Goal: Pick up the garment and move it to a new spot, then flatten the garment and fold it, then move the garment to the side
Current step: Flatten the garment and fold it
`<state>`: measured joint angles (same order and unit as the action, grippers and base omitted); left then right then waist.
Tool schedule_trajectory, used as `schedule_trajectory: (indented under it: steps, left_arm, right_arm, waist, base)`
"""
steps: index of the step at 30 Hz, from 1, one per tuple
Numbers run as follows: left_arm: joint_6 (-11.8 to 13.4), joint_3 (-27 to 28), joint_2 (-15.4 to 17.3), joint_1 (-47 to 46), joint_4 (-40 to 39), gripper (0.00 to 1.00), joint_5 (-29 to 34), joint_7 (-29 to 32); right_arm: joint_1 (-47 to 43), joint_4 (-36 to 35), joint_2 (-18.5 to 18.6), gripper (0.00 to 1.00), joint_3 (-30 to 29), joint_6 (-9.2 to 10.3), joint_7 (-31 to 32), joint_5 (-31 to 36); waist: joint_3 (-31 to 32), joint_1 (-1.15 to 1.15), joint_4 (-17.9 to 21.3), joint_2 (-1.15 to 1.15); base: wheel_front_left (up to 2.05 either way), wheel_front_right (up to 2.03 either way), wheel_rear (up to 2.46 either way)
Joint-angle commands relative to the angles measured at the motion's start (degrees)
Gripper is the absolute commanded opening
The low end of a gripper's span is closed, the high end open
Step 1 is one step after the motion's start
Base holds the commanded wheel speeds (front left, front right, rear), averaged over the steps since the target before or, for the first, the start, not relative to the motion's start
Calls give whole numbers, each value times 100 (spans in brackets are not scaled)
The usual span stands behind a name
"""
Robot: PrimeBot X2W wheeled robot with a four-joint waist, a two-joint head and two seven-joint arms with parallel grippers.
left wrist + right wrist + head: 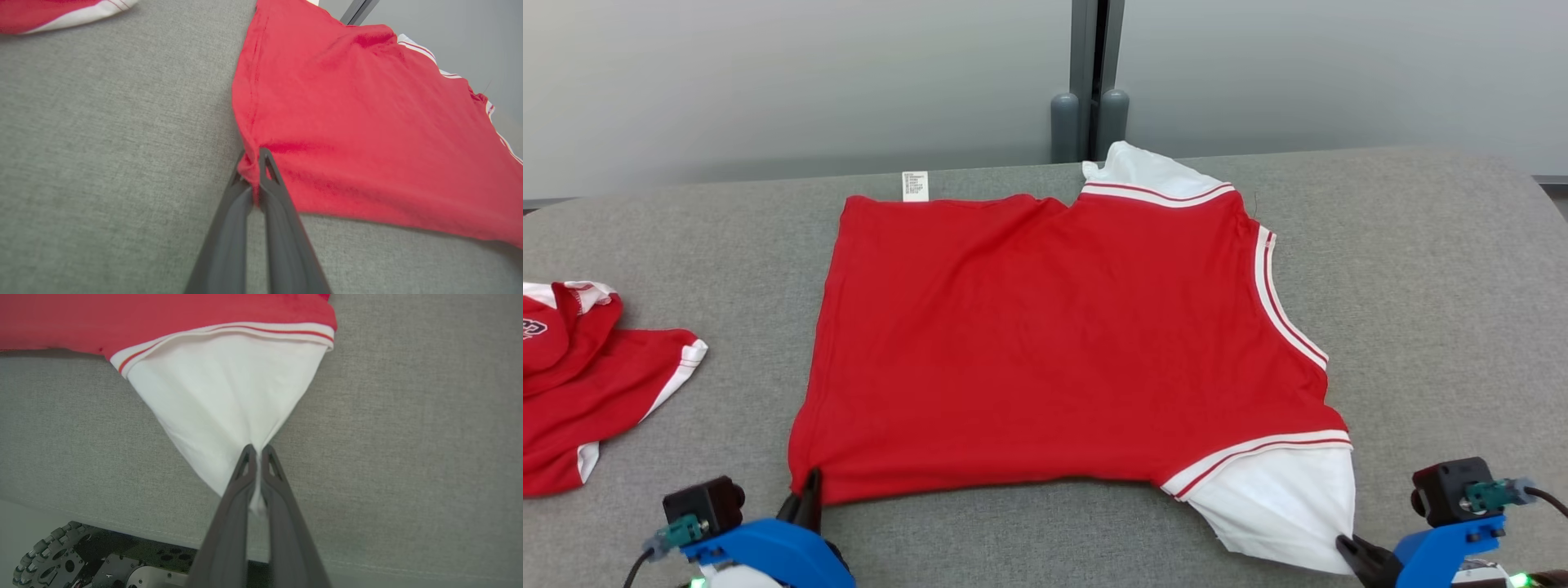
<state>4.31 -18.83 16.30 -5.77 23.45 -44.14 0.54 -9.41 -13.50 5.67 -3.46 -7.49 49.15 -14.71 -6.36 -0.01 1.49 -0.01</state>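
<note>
Head view: red garment (1045, 343) lay flat on the table (1421, 245); left gripper (805, 494) at its 7 o'clock corner, right gripper (1343, 545) at 5 o'clock.
Left wrist view — fingers (282, 212) clamped together on the red hem corner (246, 166).
Right wrist view — fingers (233, 506) pinched the white sleeve (220, 396) by its tip.
</note>
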Motion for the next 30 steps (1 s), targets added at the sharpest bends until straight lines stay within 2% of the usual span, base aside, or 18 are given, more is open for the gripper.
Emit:
schedule_trajectory:
  steps: [1,7,13,21,30]
  left_arm:
    - [70,13,35,100,-84,0,32,36]
    - [583,-2,170,810,-855,0,36,365]
    - [830,-68,296,1151,-1581,0,155,473]
    - [784,-176,351,589,-2004,0,88,942]
    - [637,-210,647,-521,-2035,0,-250,2214]
  right_arm:
    - [-87,-86,-25,0,-38,-1,39,41]
    - [-390,-489,-172,0,-186,-1,233,99]
    - [-566,-683,-232,0,-289,-1,348,197]
    - [298,-619,26,0,-68,-1,193,302]
    - [1743,-236,526,0,267,-1,310,110]
  waist:
    - [9,1,17,1]
    - [17,1,39,1]
    - [7,1,-77,1]
    - [-137,1,-140,1]
    - [-518,1,-131,1]
  base:
    - [0,0,0]
    - [0,0,0]
    - [0,0,0]
    - [0,0,0]
    - [0,0,0]
